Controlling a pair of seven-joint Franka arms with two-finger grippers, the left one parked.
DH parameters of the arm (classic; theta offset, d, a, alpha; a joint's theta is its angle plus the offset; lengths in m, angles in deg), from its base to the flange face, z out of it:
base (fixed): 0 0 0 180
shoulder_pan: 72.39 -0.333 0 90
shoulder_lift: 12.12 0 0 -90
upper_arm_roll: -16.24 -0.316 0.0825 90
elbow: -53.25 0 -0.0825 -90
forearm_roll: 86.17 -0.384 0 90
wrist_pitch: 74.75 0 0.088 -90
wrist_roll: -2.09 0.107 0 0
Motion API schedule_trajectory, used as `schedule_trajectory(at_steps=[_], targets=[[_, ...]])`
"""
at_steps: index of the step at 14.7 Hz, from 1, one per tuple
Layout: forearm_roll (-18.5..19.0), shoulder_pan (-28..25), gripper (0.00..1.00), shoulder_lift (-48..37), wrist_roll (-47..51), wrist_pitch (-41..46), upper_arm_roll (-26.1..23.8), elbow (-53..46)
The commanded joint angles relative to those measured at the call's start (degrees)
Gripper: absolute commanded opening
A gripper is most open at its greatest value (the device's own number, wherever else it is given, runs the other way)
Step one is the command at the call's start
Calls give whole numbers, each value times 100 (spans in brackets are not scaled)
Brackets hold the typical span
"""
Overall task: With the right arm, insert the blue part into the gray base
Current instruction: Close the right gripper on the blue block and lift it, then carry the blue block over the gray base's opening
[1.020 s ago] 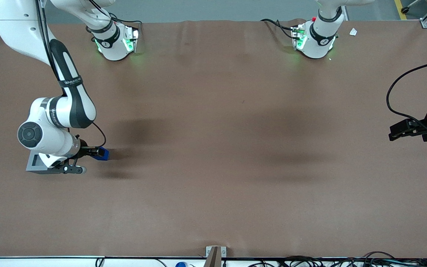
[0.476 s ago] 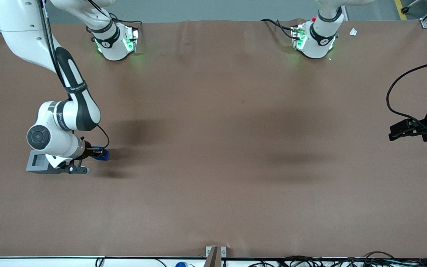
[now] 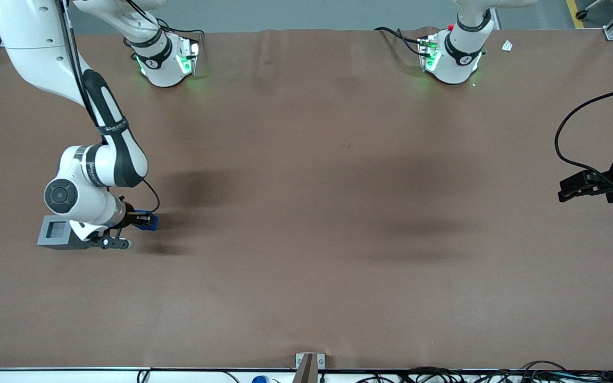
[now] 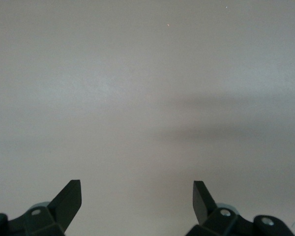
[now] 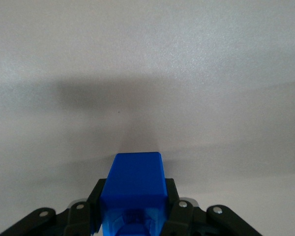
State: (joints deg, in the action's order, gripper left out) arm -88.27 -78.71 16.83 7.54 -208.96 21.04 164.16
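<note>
Your right arm (image 3: 107, 138) reaches down at the working arm's end of the bench (image 3: 338, 213), and its gripper (image 3: 144, 219) sits low over the brown surface with the fingers (image 5: 179, 209) closed on the blue part (image 5: 133, 189). In the wrist view you see the blue part clamped between the two black fingers, one pressing each side face, with its flat end sticking out past the fingertips and a rounded feature showing on the face nearest the camera. You cannot tell from either view whether the part touches the bench or hangs just above it; a shadow lies on the surface right ahead of it.

In the front view the blue part (image 3: 149, 221) shows as a small blue patch at the tips of the fingers. The gray base (image 3: 57, 234) rests on the bench near the fingers, back along the gripper on the wrist's side, toward the working arm's end. Its square recess faces up and is open, and the arm's white wrist housing overlaps one edge of the box. The blue part and the gray base are apart, with the gripper body between them.
</note>
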Motion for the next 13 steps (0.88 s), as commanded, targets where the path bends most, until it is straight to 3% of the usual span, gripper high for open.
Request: schedule_trajectory(at_steps=[1,7,13], targets=[[-45,17,3,-214,70,298,21,-51],[-45,289,0,-461,-18,526,39,-437],[8,719,0,-408,-36,2266,47,-1730]])
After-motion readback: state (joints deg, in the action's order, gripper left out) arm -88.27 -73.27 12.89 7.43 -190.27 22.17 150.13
